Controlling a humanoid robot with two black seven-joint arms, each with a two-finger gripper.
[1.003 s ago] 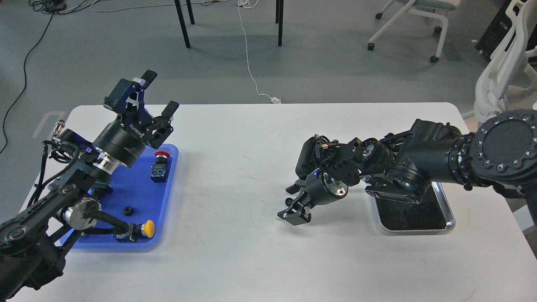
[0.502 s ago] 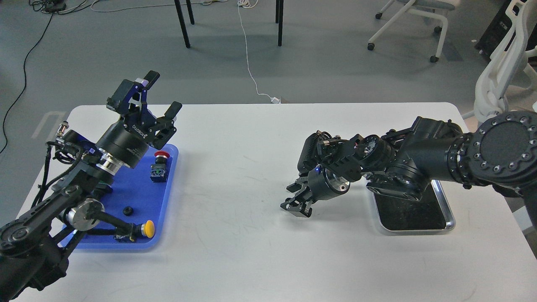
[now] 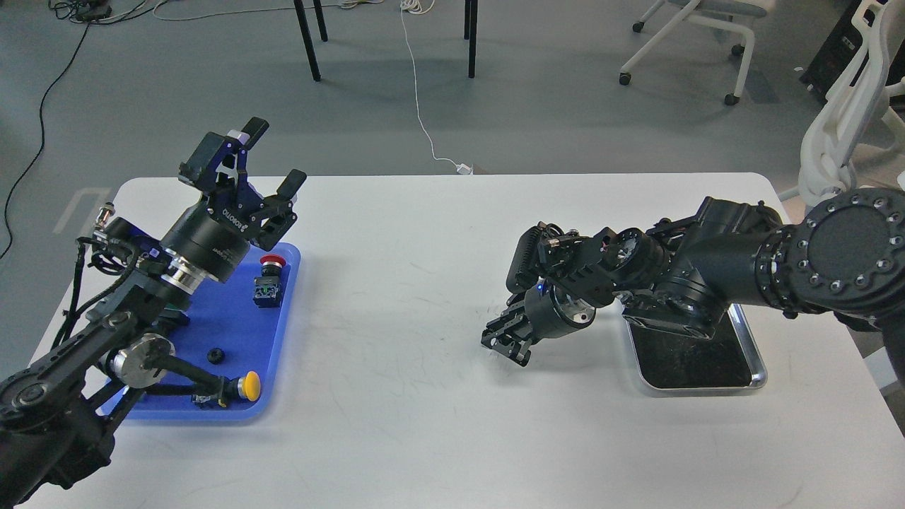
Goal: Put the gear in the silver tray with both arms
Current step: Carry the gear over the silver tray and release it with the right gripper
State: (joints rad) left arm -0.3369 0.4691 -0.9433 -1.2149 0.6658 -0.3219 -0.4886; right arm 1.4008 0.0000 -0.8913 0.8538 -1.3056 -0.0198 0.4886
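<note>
Left gripper: raised above the far end of the blue tray, fingers spread wide apart, nothing between them.

Right gripper: low over the white table, right of centre, tips pointing left and down. Seen dark and partly end-on; its fingers are drawn nearly shut, but whether it is grasping anything cannot be told.

Gear: small, black, toothed; lies flat on the blue tray's near half, apart from the other parts there. It sits well below and nearer than the left gripper, and far to the left of the right gripper. No gripper touches it.

Silver tray: on the table's right side, just right of the right gripper; its far half is covered by the right arm. The dark bottom that shows holds nothing.

Other contents of the blue tray: a red-capped push button and a black switch block at the far right corner; a yellow-capped button at the near edge.

Open room: a broad bare stretch of tabletop between the two trays, and along the near edge. The blue tray lies near the table's left edge; the silver tray stands inside the right edge.
</note>
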